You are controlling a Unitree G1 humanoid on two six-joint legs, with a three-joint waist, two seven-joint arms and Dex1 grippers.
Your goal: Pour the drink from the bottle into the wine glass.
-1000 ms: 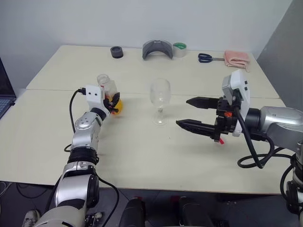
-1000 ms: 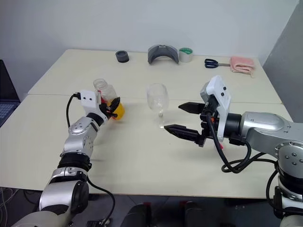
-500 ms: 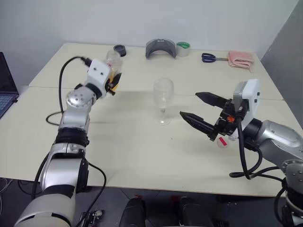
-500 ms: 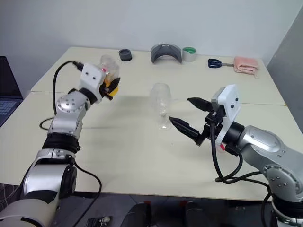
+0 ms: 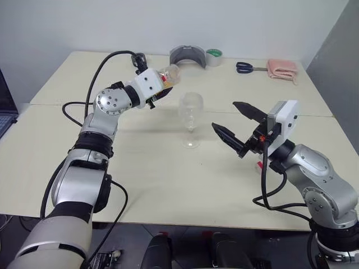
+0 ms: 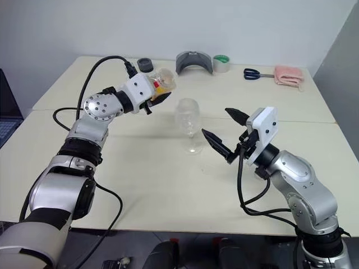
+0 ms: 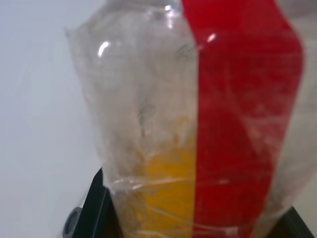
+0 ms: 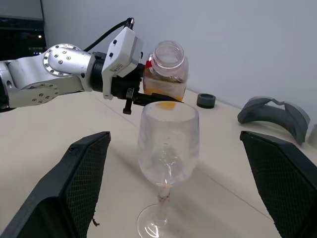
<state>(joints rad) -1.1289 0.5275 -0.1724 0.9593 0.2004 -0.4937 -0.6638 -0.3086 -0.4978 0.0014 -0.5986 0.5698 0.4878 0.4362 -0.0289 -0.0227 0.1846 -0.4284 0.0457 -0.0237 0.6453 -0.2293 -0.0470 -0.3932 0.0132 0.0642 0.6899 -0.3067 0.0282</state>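
Note:
My left gripper (image 5: 162, 89) is shut on the bottle (image 5: 168, 77) and holds it in the air, just left of and above the rim of the wine glass (image 5: 190, 115). The bottle (image 8: 167, 67) is tilted, with its uncapped mouth towards the glass. The drink (image 7: 166, 193), orange-yellow, lies low in the bottle beside the red label strip. The clear glass (image 8: 167, 136) stands upright mid-table and its bowl looks empty. My right gripper (image 5: 224, 115) hovers open to the right of the glass, its fingers pointing at it and holding nothing.
Along the far edge lie a black ring (image 5: 138, 58), a grey curved piece (image 5: 187, 56), a green tape roll (image 5: 212, 56), scissors (image 5: 245, 67) and a pink cloth (image 5: 280, 68). A small red-and-white piece (image 5: 259, 166) lies under my right wrist.
My left arm lifted the bottle off the table and swung it right, up to the glass, rolling it to a tilt. The right gripper shifted slightly and stayed open.

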